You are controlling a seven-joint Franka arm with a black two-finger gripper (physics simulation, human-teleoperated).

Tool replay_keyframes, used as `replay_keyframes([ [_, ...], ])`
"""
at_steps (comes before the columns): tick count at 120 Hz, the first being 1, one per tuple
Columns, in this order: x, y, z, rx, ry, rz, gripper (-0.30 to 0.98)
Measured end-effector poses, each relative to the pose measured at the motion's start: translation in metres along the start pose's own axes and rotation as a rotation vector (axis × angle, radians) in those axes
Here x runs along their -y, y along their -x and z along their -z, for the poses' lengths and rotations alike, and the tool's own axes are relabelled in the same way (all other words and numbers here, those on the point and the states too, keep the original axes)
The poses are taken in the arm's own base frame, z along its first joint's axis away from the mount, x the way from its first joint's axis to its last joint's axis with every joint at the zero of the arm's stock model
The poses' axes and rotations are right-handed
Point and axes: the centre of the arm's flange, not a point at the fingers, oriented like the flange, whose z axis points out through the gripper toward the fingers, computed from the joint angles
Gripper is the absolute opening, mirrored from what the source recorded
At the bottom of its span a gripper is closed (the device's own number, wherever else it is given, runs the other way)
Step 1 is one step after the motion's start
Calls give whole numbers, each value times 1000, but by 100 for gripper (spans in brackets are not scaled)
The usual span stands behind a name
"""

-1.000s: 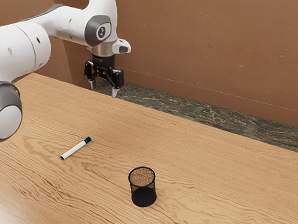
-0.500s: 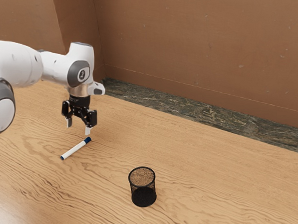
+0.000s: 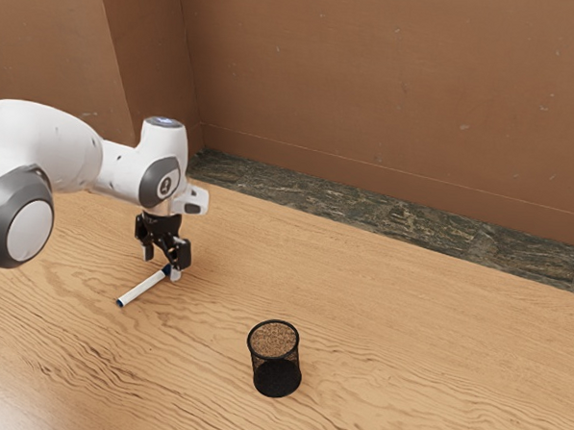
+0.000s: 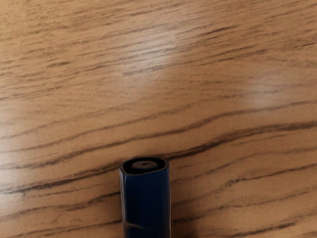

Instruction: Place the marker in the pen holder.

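My gripper (image 3: pixel 162 264) is low over the table at the marker's blue-capped end, its two fingers apart and open. The white marker (image 3: pixel 142 289) lies on the wood, slanting away from the gripper toward the exterior view's lower left. In the wrist view the marker's blue cap (image 4: pixel 146 203) is large and close under the hand. The black mesh pen holder (image 3: pixel 275 362) stands upright, apart from the marker, toward the exterior view's right.
The wooden table (image 3: pixel 387 326) spreads around both objects. Its far edge runs along a dark stone floor (image 3: pixel 364 216), with a brown wall (image 3: pixel 390 95) behind.
From high above the table's far side, my hand has come down and toward the marker, to its capped end. Marker and pen holder have kept their places.
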Motion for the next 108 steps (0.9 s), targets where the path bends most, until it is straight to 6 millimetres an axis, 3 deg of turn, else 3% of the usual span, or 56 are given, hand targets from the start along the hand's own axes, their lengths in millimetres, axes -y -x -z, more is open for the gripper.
replay_keyframes([
  [20, 2, 1, -4, -16, 7, -31, 64],
  [108, 3, 2, -11, -45, 48, -96, 19],
])
